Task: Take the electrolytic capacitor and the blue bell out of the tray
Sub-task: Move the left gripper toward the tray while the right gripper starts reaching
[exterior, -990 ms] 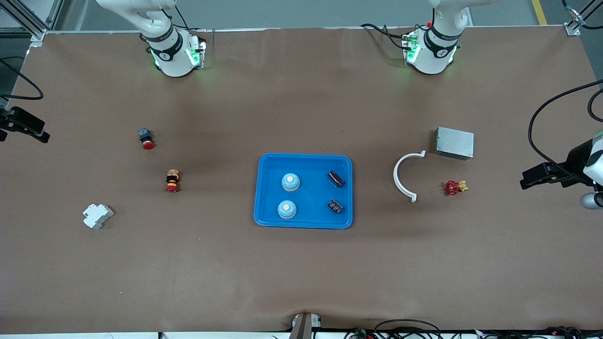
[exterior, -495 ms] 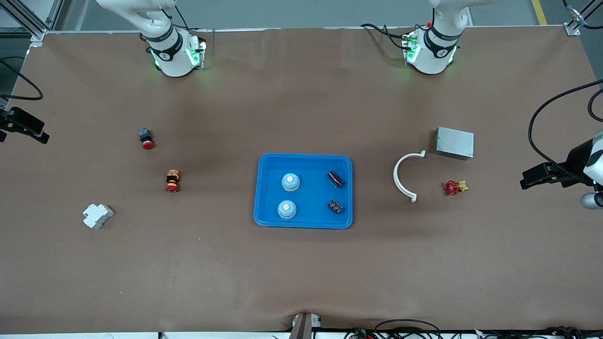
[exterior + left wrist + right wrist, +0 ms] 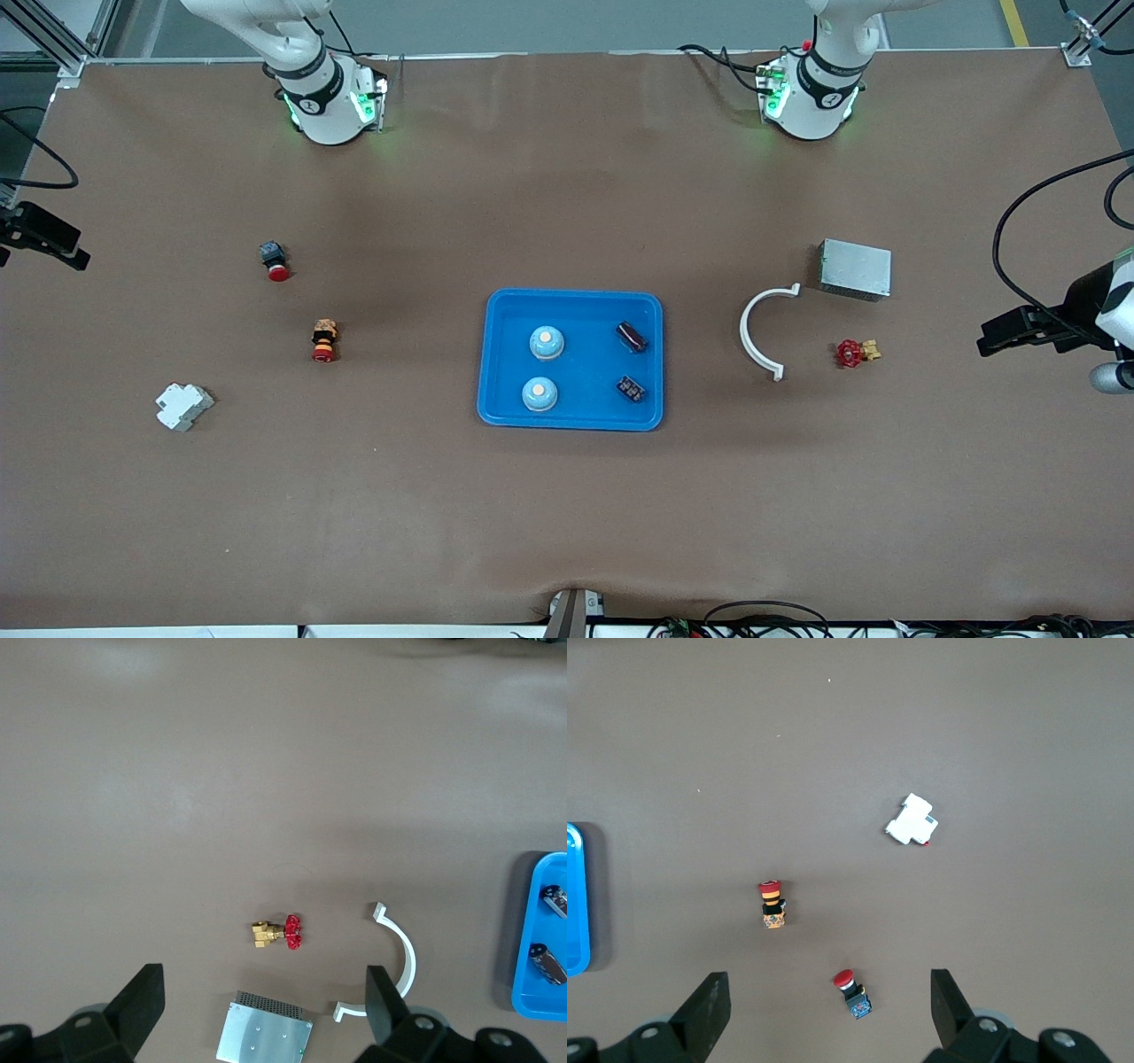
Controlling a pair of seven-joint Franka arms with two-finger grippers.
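Observation:
A blue tray (image 3: 573,301) sits mid-table. In it, toward the right arm's end, stand two pale blue bells (image 3: 547,342) (image 3: 539,393). Toward the left arm's end of the tray lie two dark capacitors (image 3: 632,336) (image 3: 631,388), which also show in the left wrist view as capacitors (image 3: 549,964) at the tray's edge (image 3: 532,939). My left gripper (image 3: 266,979) hangs open and empty high over a silver box (image 3: 264,1029). My right gripper (image 3: 829,985) hangs open and empty high over a red push button (image 3: 850,992). Neither gripper touches anything.
Toward the left arm's end lie a white half-ring (image 3: 760,332), the silver box (image 3: 855,268) and a red-handled valve (image 3: 852,353). Toward the right arm's end lie the red push button (image 3: 275,260), a second button (image 3: 324,341) and a white breaker (image 3: 183,406).
Both hands have hardly moved. Nothing on the table or in the tray has moved.

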